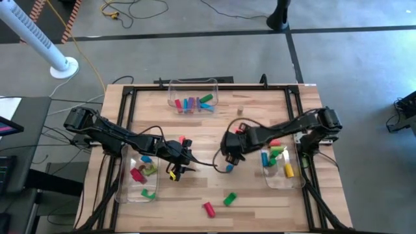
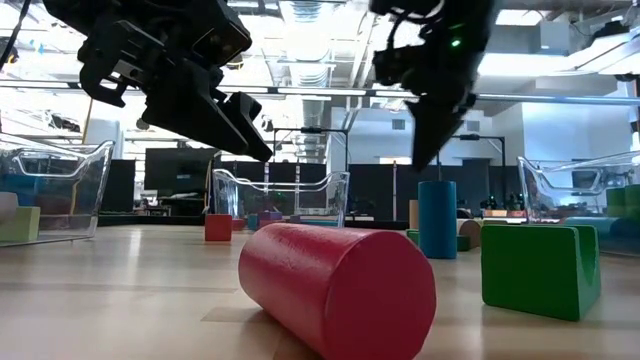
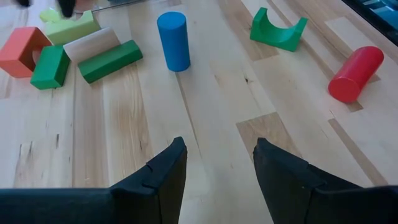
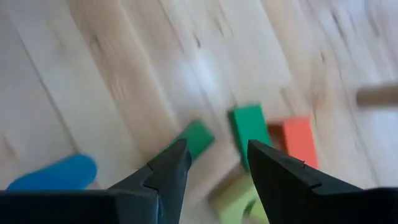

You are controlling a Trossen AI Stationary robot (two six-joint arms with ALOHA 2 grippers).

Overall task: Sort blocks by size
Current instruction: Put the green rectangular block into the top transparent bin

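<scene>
Two grippers hanging over mid-table, both spread and holding nothing: left gripper [image 3: 214, 165] hovering above bare wood, right gripper [image 4: 214, 163] just beside it. Standing upright between them, blue cylinder [image 1: 229, 168]. Lying nearer the front edge, red cylinder [image 1: 208, 208] and green arch [image 1: 229, 198], apart. Filling three clear bins, more blocks: left bin [image 1: 123, 188], right bin [image 1: 300, 179], far bin [image 1: 193, 84]. Sitting alone by the far bin, tan block [image 1: 240, 110].

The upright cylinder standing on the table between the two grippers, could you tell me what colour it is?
Blue. The upright cylinder shows best in the left wrist view.
</scene>
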